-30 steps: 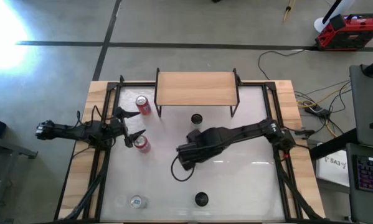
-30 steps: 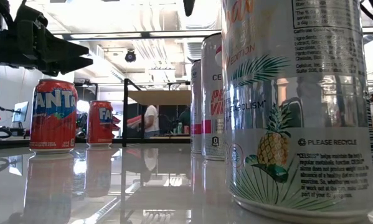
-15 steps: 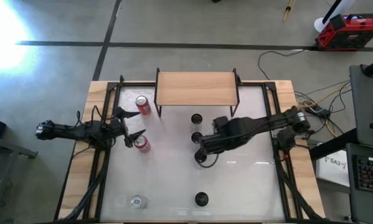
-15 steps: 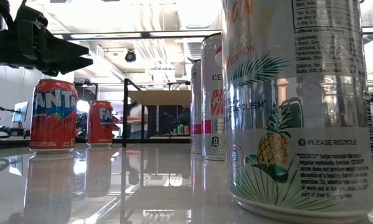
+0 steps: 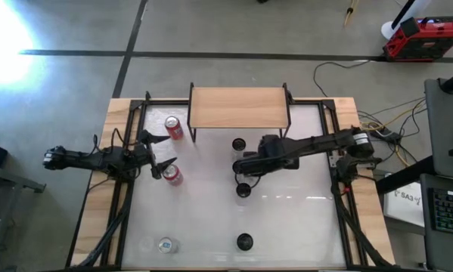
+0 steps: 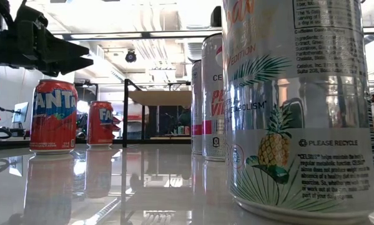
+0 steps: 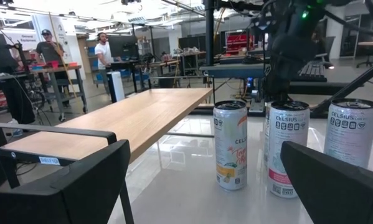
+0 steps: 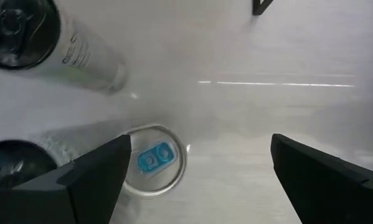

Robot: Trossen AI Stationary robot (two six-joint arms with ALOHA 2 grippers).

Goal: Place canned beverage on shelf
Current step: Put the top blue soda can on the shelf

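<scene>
We see the right gripper point(image 5: 240, 168) hanging over the tall cans with its jaws apart and nothing in them.

Looking down past its two dark fingers point(image 8: 89, 180), we see a can with a blue tab point(image 8: 154, 159) between them and lower down, not touched. Two more cans with black tops point(image 8: 15, 26) stand just beside the jaws. The shelf point(image 5: 239, 107) is a little way past the jaws, at the back of the table point(image 5: 302, 219), and its wooden top is bare. The left gripper point(image 5: 161, 154) waits well apart, jaws open wide, just above a red Fanta can point(image 5: 172, 175). Another red can point(image 5: 173, 127) stands near the shelf leg.
</scene>
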